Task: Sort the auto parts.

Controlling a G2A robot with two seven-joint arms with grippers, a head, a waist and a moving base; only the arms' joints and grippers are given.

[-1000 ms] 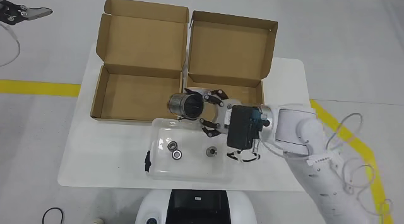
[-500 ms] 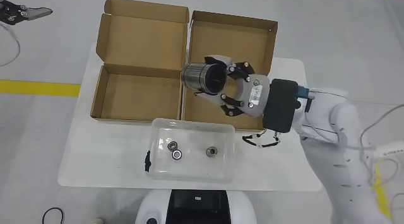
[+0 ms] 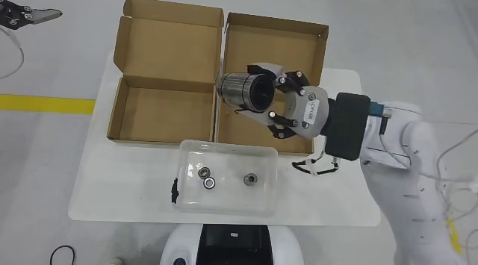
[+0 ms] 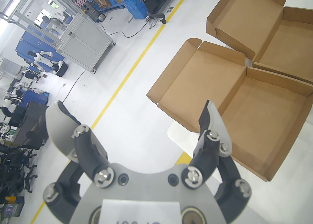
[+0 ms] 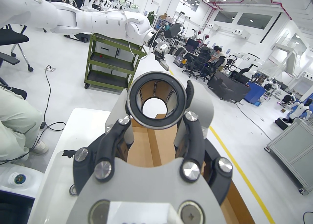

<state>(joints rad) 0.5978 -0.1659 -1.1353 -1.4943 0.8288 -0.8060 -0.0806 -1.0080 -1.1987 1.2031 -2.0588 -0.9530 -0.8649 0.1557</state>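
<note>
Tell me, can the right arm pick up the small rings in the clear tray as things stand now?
Probably not yet. The right arm has its jaws shut on the metal sleeve, held away from the tray. Nothing covers the tray or the rings, so only the full jaws hinder it.

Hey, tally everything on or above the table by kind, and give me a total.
Cardboard boxes: 2
Clear tray: 1
Small bearings in the tray: 3
Large metal cylinder in the right pincer: 1
Small black piece by the tray: 1
Total: 8
</note>
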